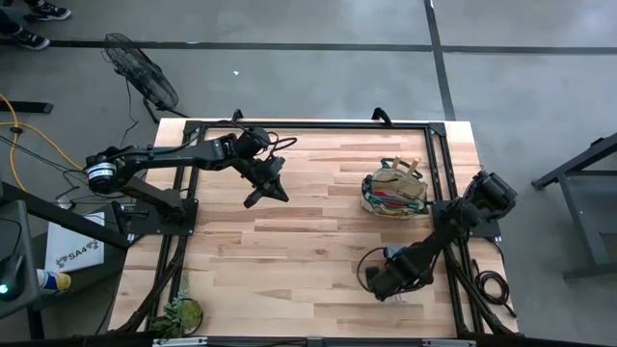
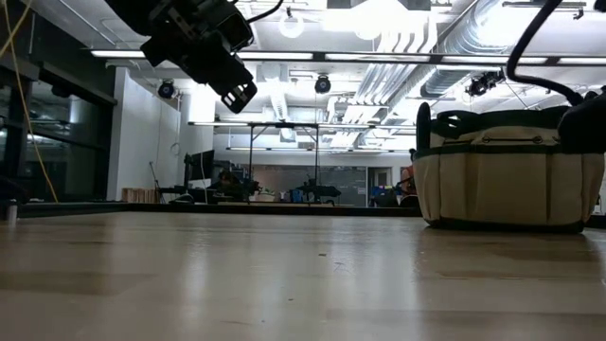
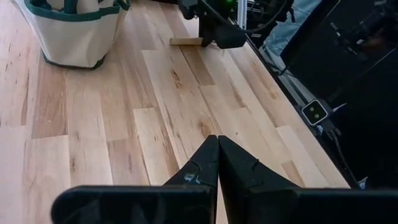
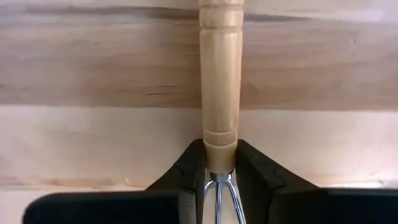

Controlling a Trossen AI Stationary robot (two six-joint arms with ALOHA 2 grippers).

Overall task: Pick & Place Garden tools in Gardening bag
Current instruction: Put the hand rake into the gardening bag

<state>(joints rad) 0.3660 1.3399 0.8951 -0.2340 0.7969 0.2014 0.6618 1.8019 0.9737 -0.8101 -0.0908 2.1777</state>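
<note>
Rake clenched in right tool; bag near; left tool closed, empty.

Overhead view looks straight down on the whole tabletop; low view looks level across it. Both show the bag. Wrist views sit close above the boards, the left facing forward, the right facing down.

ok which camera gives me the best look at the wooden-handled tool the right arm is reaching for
The right wrist view: the wooden-handled tool fills the frame, its handle base between the right end effector fingers, wire tines showing below. The left wrist view shows only a bit of handle far off. In the high view the arm hides it; the low view misses it.
</note>
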